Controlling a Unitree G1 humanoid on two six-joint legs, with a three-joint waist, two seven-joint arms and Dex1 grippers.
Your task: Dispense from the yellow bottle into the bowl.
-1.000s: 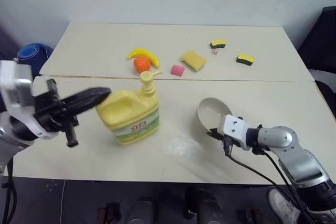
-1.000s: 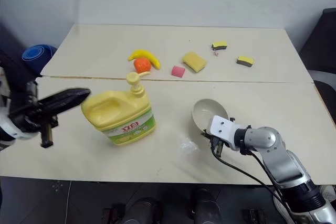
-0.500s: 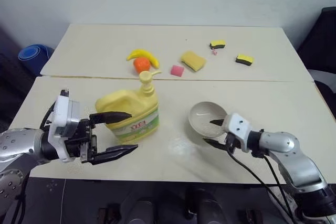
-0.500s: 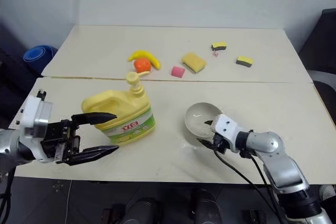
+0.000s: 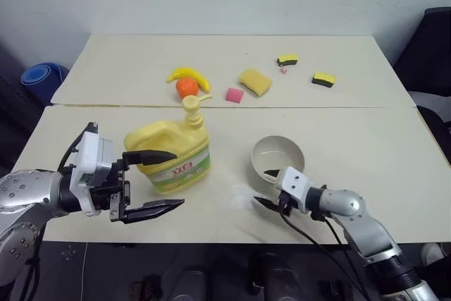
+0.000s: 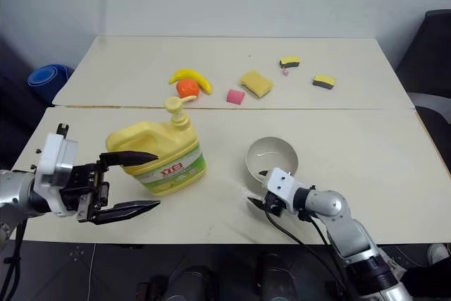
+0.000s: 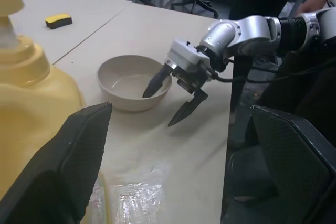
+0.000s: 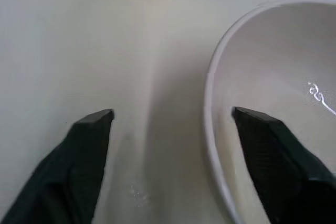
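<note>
Bowl (image 5: pixel 278 156) rim between spread fingers of right hand (image 5: pixel 267 187) | yellow bottle (image 5: pixel 170 156) just ahead of left hand (image 5: pixel 153 182), fingers apart, empty.

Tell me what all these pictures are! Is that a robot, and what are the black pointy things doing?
Yes, it is a robot with two arms. Two pictures come from cameras in its head, looking down at a table. The other two come from small cameras on its wrists, so you look along its fingers.

The black pointy things are its fingers, two on each gripper. The left gripper is open, with one finger by the yellow bottle and one lower down; it holds nothing. The right gripper is open too, straddling the rim of the bowl: one finger inside, one outside.

At the far side of the table lie a banana, an orange, a small pink block and three sponges.
</note>
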